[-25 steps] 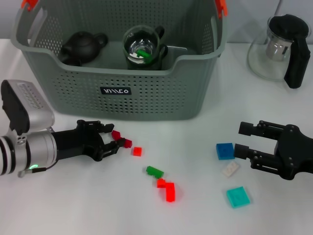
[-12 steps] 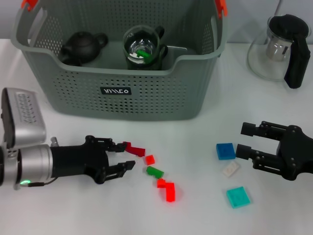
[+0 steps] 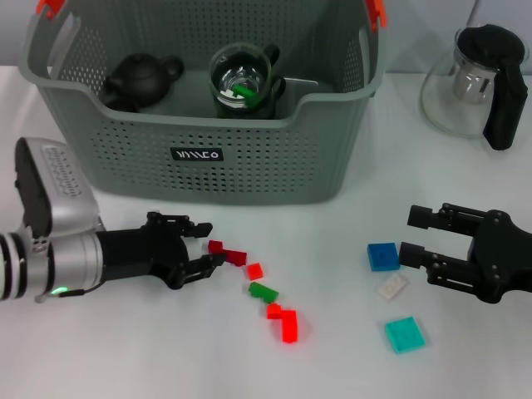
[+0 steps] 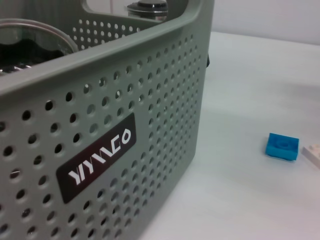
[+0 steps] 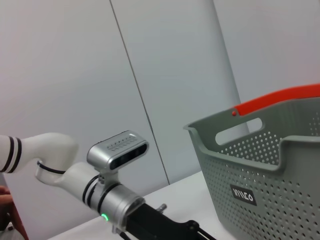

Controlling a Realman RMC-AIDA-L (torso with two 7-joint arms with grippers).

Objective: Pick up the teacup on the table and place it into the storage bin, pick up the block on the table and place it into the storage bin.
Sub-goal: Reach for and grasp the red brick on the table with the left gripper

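From the head view we see the left pincer (image 3: 202, 246) spread low over the bench (image 3: 125, 357), its tips just beside a dark red block (image 3: 226, 252). The cup (image 3: 243, 81) sits in the bin (image 3: 249, 158). We risk nudging the row of small blocks rather than pinching one, since they lie close together. The right pincer (image 3: 420, 241), spread, waits beside a blue block (image 3: 383, 256).

In the left wrist view we see the bin wall (image 4: 100, 150) close by; swinging up could clip it.

The right wrist view shows the left arm (image 5: 100, 200) by the bin.
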